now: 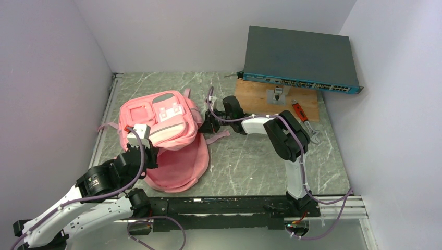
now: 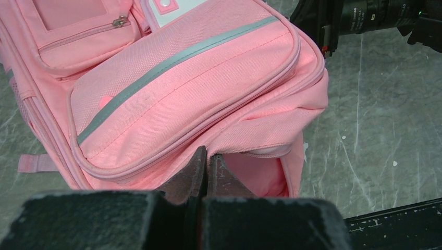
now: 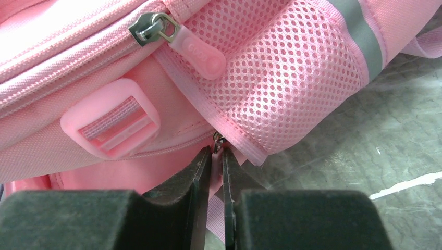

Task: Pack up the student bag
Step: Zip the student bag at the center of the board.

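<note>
Large soft pink fabric backpack [image 1: 167, 130] flat on the grey-green marbled tabletop [image 1: 250, 161]. Left of the dark grey flat metal box [image 1: 299, 54] and nearer the arm bases. Long axis roughly crosswise to that box's long front face, grey-trimmed front pockets up, front part raised off the pink panel beneath.

Right gripper [image 3: 218, 156] at the bag's side facing the box, clenched on a thin pink zipper tab [image 3: 216, 208] just under the pink mesh side pocket [image 3: 292, 78].

Left gripper [image 2: 207, 159] at the bag's corner turned away from the box, jaws pressed together at the rim of the front part. Cannot tell whether fabric is caught between them.

Probably zipper work on the main compartment. Coming pull likely along the bag's edge, lengthwise and away from the box. Right arm nearer the slider and already on it, left arm placed only to brace.
</note>
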Robot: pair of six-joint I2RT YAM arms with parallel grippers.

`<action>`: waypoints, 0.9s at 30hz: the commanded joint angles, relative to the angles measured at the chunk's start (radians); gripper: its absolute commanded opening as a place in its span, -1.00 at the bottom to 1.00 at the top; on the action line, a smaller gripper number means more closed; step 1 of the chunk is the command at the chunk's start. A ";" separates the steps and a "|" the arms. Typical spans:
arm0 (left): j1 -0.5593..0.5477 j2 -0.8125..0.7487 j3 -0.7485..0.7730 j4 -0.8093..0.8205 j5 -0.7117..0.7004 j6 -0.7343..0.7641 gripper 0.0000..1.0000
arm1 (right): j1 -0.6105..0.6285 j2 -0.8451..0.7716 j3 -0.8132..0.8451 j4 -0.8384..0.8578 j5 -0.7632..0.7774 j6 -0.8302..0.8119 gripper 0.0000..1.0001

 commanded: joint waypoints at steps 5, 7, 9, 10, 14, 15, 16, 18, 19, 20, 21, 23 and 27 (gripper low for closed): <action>0.003 -0.021 0.000 0.069 -0.039 -0.021 -1.00 | 0.000 -0.027 0.011 0.048 -0.039 -0.020 -0.99; 0.003 -0.017 0.003 0.070 -0.034 -0.019 -1.00 | 0.000 -0.035 -0.001 0.052 -0.046 -0.018 -1.00; 0.003 -0.008 0.009 0.065 -0.033 -0.018 -1.00 | 0.000 -0.048 -0.024 0.071 -0.052 -0.008 -1.00; 0.003 -0.005 0.010 0.061 -0.031 -0.020 -1.00 | 0.000 -0.056 -0.035 0.072 -0.058 -0.008 -0.95; 0.003 -0.001 0.003 0.049 -0.006 -0.030 -1.00 | -0.008 -0.072 -0.025 0.031 -0.062 0.020 -0.90; 0.003 -0.002 0.000 0.046 0.004 -0.032 -1.00 | -0.011 -0.065 -0.001 -0.009 -0.071 0.028 -0.92; 0.003 -0.003 -0.004 0.047 0.016 -0.031 -1.00 | -0.012 -0.058 0.021 -0.053 -0.084 0.022 -0.94; 0.003 -0.006 -0.005 0.068 0.067 -0.007 -0.66 | -0.013 -0.056 0.032 -0.089 -0.085 0.014 -0.96; 0.003 -0.010 -0.005 0.092 0.108 0.018 -0.37 | -0.012 -0.062 0.022 -0.081 -0.073 0.018 -0.96; 0.003 -0.017 -0.005 0.126 0.183 0.051 -0.10 | -0.013 -0.069 0.017 -0.088 -0.059 0.012 -0.95; 0.003 -0.025 -0.007 0.161 0.244 0.086 0.17 | -0.013 -0.073 0.018 -0.110 -0.039 -0.005 -0.94; 0.003 -0.039 -0.013 0.222 0.328 0.121 0.61 | -0.011 -0.080 0.026 -0.155 -0.015 -0.034 -0.91; 0.003 0.027 0.020 0.280 0.416 0.128 0.99 | -0.011 -0.095 0.007 -0.149 0.002 -0.046 -0.84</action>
